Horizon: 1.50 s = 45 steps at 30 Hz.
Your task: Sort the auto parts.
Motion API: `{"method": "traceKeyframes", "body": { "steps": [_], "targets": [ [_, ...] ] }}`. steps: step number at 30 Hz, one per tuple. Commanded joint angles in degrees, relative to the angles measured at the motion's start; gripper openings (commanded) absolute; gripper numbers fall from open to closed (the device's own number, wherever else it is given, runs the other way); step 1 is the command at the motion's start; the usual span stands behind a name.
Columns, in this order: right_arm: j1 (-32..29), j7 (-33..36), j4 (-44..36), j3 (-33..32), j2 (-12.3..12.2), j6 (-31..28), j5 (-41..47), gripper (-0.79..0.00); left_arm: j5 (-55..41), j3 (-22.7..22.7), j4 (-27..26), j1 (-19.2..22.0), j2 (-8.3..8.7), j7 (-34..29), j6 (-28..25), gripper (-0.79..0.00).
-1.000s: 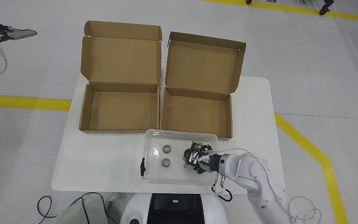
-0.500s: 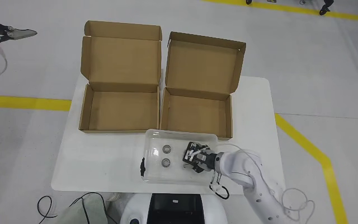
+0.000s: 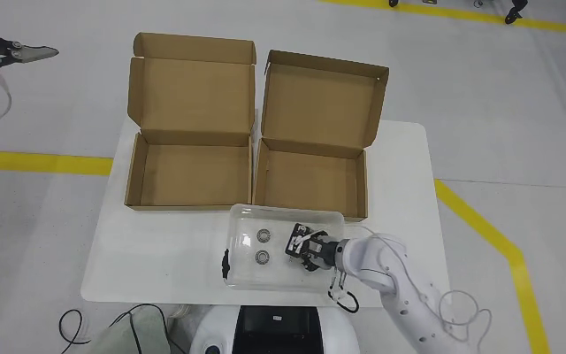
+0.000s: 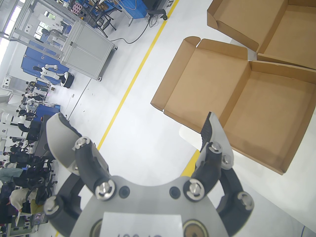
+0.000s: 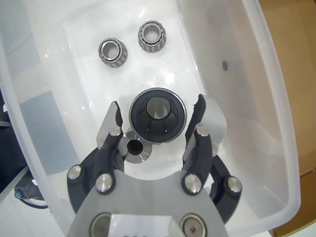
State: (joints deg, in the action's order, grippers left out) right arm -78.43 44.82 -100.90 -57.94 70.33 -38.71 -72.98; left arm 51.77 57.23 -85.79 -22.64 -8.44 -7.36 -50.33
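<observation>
A black ring-shaped bearing (image 5: 158,115) is sitting in the right half of a clear plastic bin (image 3: 237,221), at the lower centre of the top view. The right hand (image 5: 158,104) is hovering over it, fingers spread to either side and not pinching it. A small flanged metal piece (image 5: 135,149) is lying just beside the bearing. Two tapered roller bearings (image 5: 113,52) (image 5: 151,37) are resting near each other in the bin's left half. Above the bin, a left cardboard box (image 3: 190,173) and a right cardboard box (image 3: 309,181) are standing open, side by side, on the white worktop (image 3: 398,159). The left hand (image 4: 134,122) is spread wide, holding nothing.
</observation>
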Motion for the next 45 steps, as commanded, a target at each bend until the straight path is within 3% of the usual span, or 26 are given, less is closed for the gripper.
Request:
{"method": "traceKeyframes", "body": {
  "steps": [1,3,5,8,14,23,32,38,45],
  "targets": [
    [0.3,0.4,0.3,0.2,-0.1,-0.1,0.1,-0.394,0.0,0.0,0.0,0.0,0.00,0.0,0.0,0.000],
    [0.8,0.5,0.6,0.6,-0.1,-0.1,0.3,-0.449,0.0,0.0,0.0,0.0,0.00,0.0,0.0,0.000],
    [1.2,1.0,0.8,1.0,-0.1,0.3,0.2,-0.557,0.0,0.0,0.0,0.0,0.00,0.0,0.0,0.000],
    [1.8,1.4,0.6,1.5,-0.1,1.1,0.9,-0.785,0.0,0.0,0.0,0.0,0.00,0.0,0.0,0.000],
    [2.3,-0.3,-0.7,1.7,-0.2,1.6,1.2,-0.785,0.0,0.0,0.0,0.0,0.00,0.0,0.0,0.000],
    [-0.2,-11.9,-3.3,-0.2,-1.1,0.1,-0.9,-0.785,0.0,0.0,0.0,0.0,0.00,0.0,0.0,0.000],
    [1.4,-29.6,-1.2,1.6,-0.9,-1.6,-3.6,-0.785,0.0,0.0,0.0,0.0,0.00,0.0,0.0,0.000],
    [3.8,-46.7,1.1,2.9,-0.4,-2.3,-4.0,-0.785,0.0,0.0,0.0,0.0,0.00,0.0,0.0,0.000],
    [6.7,-61.4,2.7,3.0,-0.1,-3.1,-6.1,-0.785,0.0,0.0,0.0,0.0,0.00,0.0,0.0,0.000]
  ]
}}
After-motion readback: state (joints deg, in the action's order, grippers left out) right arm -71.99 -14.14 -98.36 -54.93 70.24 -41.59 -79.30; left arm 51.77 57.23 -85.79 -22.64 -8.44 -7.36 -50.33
